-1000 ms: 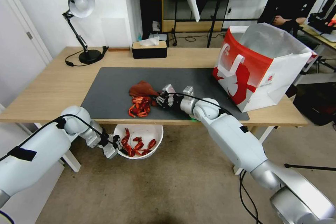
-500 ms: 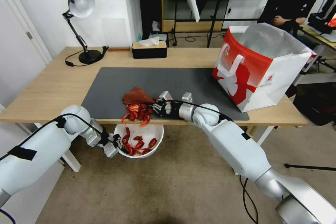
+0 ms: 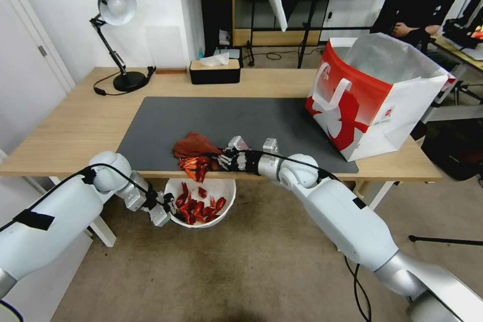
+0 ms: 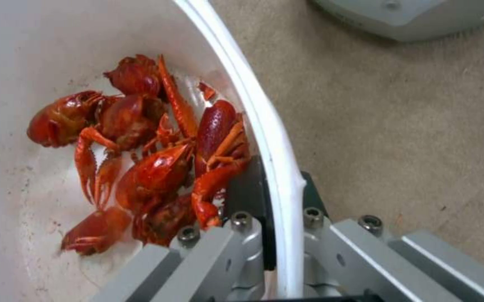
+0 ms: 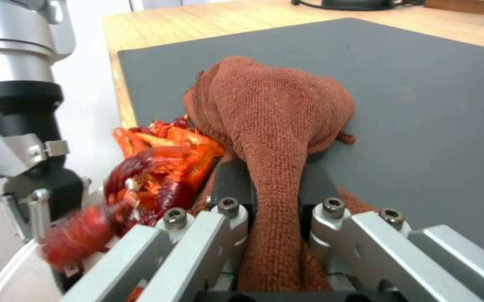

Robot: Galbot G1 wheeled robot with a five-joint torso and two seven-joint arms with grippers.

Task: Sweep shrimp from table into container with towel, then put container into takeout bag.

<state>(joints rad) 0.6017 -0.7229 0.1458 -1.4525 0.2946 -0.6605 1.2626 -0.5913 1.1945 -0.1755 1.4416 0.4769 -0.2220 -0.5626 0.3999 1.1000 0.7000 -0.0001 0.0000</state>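
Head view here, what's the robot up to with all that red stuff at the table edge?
The right gripper is shut on the towel and pushes a clump of shrimp over the near edge of the table. The left gripper is clamped on the rim of the container, holding it below that edge; a pile of shrimp already lies inside. The takeout bag stands open on the table's right end, with no container in it yet.

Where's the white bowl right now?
In the head view the container hangs below the table's near edge, left of centre, its rim pinched by the left tool.
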